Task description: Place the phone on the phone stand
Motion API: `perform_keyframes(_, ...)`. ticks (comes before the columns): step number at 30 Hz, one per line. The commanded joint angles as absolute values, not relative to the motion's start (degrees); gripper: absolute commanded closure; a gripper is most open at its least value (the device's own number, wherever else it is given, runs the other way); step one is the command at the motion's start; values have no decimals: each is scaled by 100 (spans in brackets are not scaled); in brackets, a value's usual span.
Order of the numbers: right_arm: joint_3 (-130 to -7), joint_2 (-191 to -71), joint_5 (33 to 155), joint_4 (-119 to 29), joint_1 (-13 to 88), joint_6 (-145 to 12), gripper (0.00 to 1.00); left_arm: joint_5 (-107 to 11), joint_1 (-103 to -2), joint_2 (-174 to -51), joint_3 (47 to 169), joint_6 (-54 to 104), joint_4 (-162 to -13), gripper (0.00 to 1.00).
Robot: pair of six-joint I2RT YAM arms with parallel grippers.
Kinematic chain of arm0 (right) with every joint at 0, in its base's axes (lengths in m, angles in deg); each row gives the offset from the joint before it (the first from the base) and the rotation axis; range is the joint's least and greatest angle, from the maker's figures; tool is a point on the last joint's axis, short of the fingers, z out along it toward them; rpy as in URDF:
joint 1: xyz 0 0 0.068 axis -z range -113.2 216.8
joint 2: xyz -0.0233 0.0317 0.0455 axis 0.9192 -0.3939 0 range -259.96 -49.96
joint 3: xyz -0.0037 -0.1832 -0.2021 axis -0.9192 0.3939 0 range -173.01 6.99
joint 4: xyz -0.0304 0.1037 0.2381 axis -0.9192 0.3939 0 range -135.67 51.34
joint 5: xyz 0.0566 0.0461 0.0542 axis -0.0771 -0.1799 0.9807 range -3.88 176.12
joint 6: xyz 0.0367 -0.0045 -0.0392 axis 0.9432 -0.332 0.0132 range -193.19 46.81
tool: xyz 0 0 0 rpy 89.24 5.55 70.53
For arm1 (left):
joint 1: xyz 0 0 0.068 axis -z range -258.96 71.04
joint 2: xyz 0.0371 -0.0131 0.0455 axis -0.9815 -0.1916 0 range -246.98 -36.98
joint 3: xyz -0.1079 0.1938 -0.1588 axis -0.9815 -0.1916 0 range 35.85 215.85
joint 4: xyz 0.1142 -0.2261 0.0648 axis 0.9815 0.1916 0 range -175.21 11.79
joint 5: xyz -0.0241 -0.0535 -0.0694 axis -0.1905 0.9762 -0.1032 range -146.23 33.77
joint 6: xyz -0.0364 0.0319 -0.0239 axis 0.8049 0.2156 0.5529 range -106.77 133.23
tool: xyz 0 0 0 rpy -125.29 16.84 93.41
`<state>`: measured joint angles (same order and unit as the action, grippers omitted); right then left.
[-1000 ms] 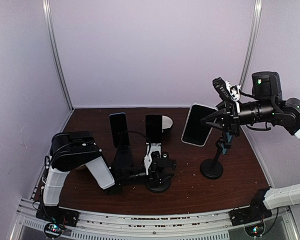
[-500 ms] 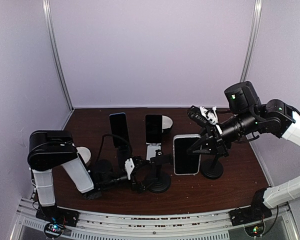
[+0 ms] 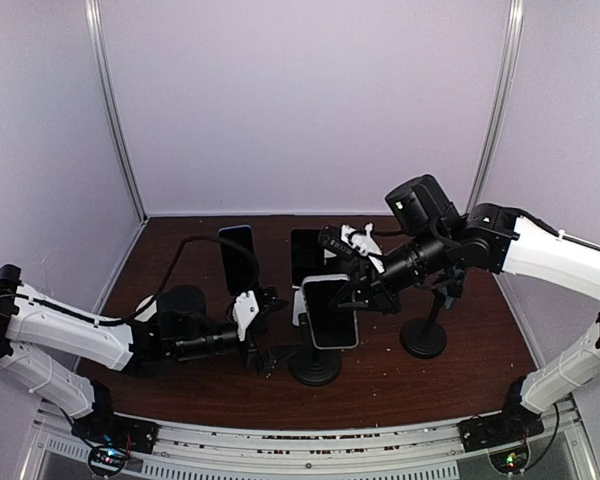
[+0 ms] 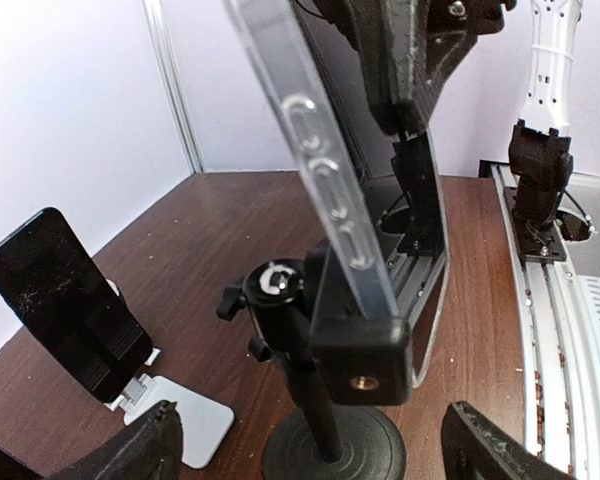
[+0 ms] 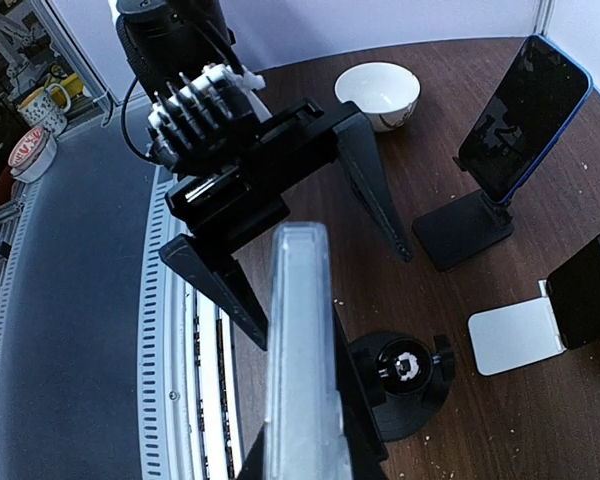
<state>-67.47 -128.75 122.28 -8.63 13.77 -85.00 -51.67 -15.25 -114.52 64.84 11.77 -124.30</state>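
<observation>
The phone (image 3: 330, 312), in a clear case, is held upright by my right gripper (image 3: 345, 288), which is shut on its upper part. Its lower end meets the black clamp (image 4: 365, 350) of the phone stand (image 3: 315, 367). In the right wrist view the phone (image 5: 300, 350) shows edge-on above the stand's round base (image 5: 405, 388). My left gripper (image 3: 260, 338) is open and empty, just left of the stand. Its fingers (image 4: 130, 450) lie either side of the stand's base (image 4: 335, 445) without touching it.
A blue phone on a black stand (image 3: 237, 258) and a dark phone on a white stand (image 3: 307, 255) are behind. A white bowl (image 3: 333, 243) sits at the back. A second black pole stand (image 3: 425, 335) is to the right.
My right arm swung left and down, carrying the phone from above the right pole stand to the middle stand. My left arm stretched out low and its gripper drew back left from the stand.
</observation>
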Motion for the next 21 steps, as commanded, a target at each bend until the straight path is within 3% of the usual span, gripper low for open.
perform_keyframes(1,-6833,-12757,12042,-1651,1341,-8615,100,-5073,-1587,-11146,6715,962,-11515,6)
perform_keyframes(8,-6740,-12948,11936,-1678,1340,-8816,100,-4361,-1753,-11292,7137,1156,-11846,13)
perform_keyframes(17,-6226,-12727,12106,-2386,1345,-8740,100,-2752,-2175,-11725,7975,1255,-11761,44)
perform_keyframes(21,-6238,-12773,12112,-2350,1343,-8775,100,-2426,-2156,-11768,8032,1231,-11756,48)
